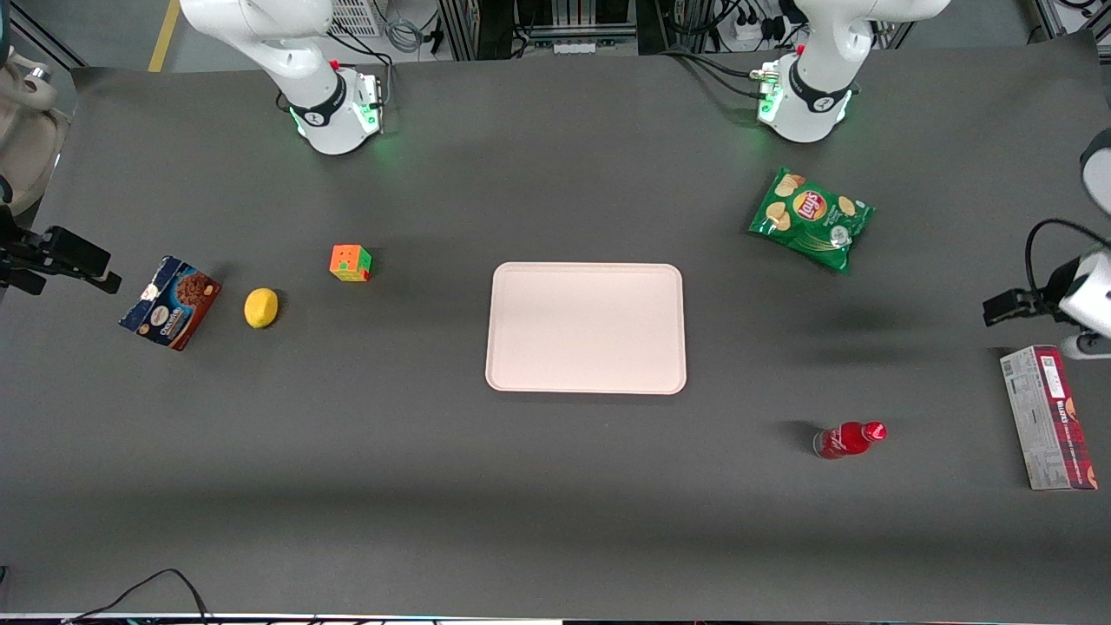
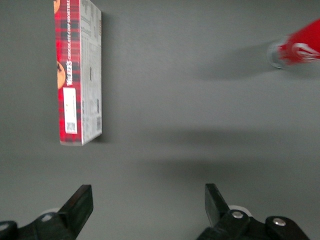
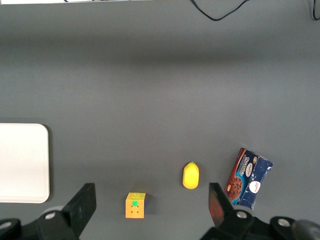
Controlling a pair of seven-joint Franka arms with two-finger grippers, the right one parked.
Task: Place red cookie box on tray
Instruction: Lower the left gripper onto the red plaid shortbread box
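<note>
The long red-and-black tartan cookie box (image 1: 1048,417) is lying flat on the grey table at the working arm's end, well apart from the large pale pink rectangular tray (image 1: 586,328) sitting mid-table. The front view is catching only a sliver of the working arm; the left wrist view is showing the black two-finger gripper (image 2: 148,204) hovering above bare table near the box (image 2: 79,72), fingers spread wide and holding nothing. The red plastic bottle (image 1: 848,439) is standing upright between box and tray, nearer the front camera.
</note>
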